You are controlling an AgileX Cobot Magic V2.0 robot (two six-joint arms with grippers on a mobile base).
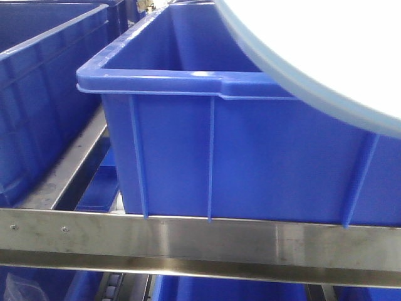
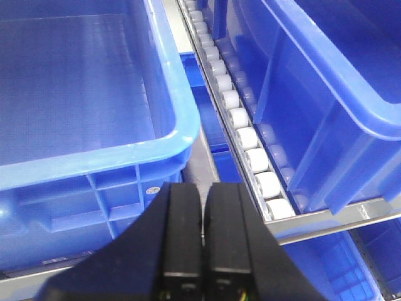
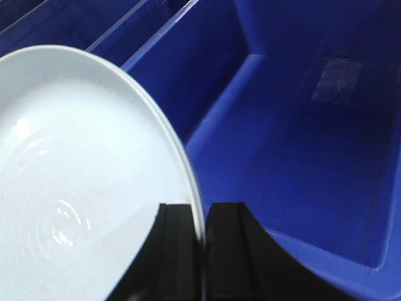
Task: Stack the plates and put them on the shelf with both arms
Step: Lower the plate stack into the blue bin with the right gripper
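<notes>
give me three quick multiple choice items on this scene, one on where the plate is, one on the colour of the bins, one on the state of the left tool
1. Where is the plate?
A. flat on the bin floor
B. clamped by its rim in the right tool above a bin
C. on the roller track

2. What colour are the bins?
A. blue
B. grey
C. green

3. What state is the left tool in?
A. shut on a plate
B. wide open
C. shut on nothing

Answers:
1 B: the right tool pinches the rim of the plate, with the open bin beyond.
2 A: every bin shown is blue.
3 C: the left tool has its fingers pressed together with nothing between them.
</notes>
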